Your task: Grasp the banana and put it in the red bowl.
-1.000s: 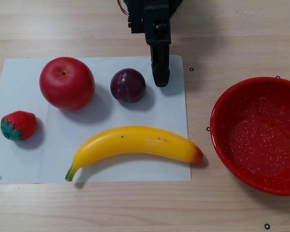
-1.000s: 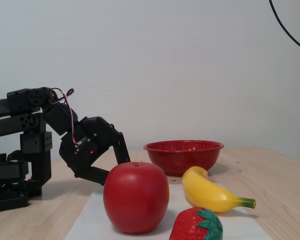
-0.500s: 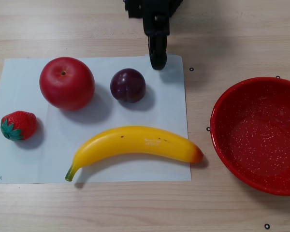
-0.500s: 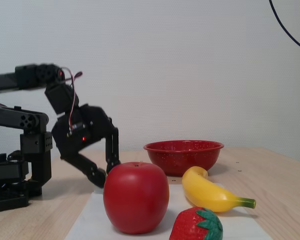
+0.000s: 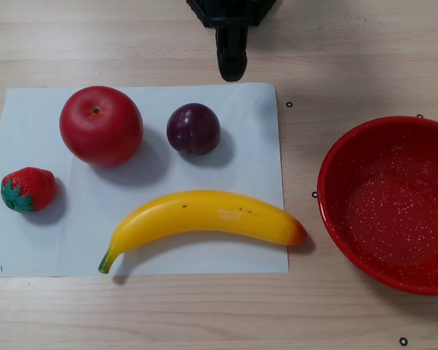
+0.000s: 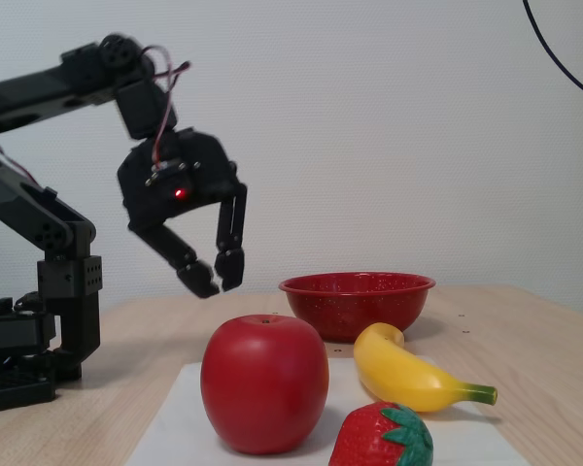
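The banana (image 5: 204,219) lies flat on a white sheet of paper (image 5: 255,146) spread over the wooden worktop (image 5: 204,313). In the other view it runs left to right along the lower part of the sheet, its green stem end pointing to the lower left and its orange-red tip reaching the sheet's right edge. The fixed view shows the banana (image 6: 408,374) resting in front of the red bowl (image 6: 357,301), apart from it.

The red bowl (image 5: 390,204) stands on the bare worktop to the right of the paper in the other view, upright and with nothing in it, its inside flecked with white. A narrow strip of wood separates it from the banana's tip.

Three more fruits share the sheet in the other view: a red apple (image 5: 101,125) at upper left, a dark plum (image 5: 193,128) to its right, and a strawberry (image 5: 28,189) near the left edge. None of them touches the banana.

The gripper (image 6: 214,272) hangs in the air above the worktop in the fixed view, its two fingers spread a little apart and holding nothing. It is well clear of the fruit, behind the apple (image 6: 264,383). In the other view only its dark tip (image 5: 232,62) shows at the top edge, just beyond the paper's far side.
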`<state>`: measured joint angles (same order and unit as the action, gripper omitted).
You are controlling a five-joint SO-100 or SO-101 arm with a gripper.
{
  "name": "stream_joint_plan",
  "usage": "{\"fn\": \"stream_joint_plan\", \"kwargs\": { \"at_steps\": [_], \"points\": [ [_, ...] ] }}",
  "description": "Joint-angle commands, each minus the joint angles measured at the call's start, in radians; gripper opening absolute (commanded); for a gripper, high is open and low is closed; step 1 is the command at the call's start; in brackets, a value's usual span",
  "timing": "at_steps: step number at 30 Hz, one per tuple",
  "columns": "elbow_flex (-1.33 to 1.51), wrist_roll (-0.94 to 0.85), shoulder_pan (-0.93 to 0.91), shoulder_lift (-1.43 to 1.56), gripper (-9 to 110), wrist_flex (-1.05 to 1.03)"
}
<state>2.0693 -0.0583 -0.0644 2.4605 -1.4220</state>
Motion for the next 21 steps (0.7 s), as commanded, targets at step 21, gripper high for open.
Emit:
{"fn": "stream_joint_plan", "kwargs": {
  "at_steps": [21],
  "points": [
    [-0.782, 0.077, 0.089, -0.592, 2, -0.133]
  ]
}}
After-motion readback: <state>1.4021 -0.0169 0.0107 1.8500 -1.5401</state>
